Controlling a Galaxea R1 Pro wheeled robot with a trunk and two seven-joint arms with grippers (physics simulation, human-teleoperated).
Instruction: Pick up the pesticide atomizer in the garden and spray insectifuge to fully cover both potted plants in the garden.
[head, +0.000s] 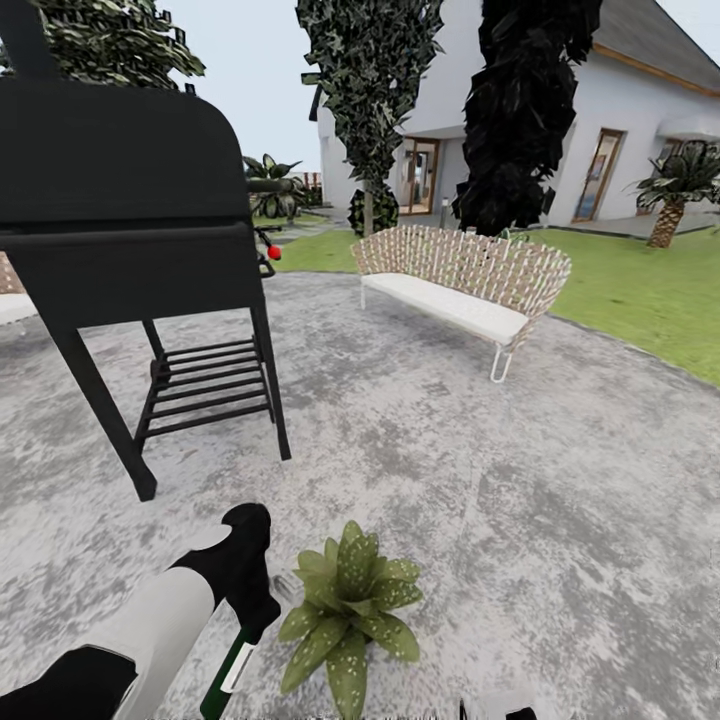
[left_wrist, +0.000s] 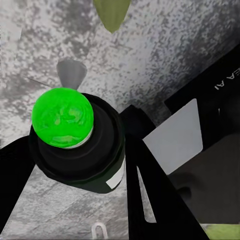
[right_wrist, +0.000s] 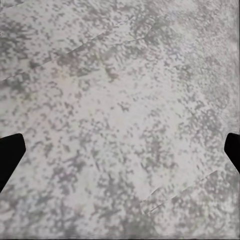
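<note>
pesticide atomizer (left_wrist: 75, 142) mostly hidden inside left claw (left_wrist: 80, 165), beside potted plant (head: 348, 610).

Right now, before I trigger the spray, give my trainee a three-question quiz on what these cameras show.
1. True or false: the left gripper is shut on the pesticide atomizer.
2. What stands beside the potted plant in the head view? A) a barbecue grill B) a wicker sofa C) the left arm with the atomizer
3. Fill in: the right gripper hangs open over grey ____.

Key:
1. True; the dark fingers flank the bottle body.
2. C; the grill and sofa stand farther off.
3. Paving.
</note>
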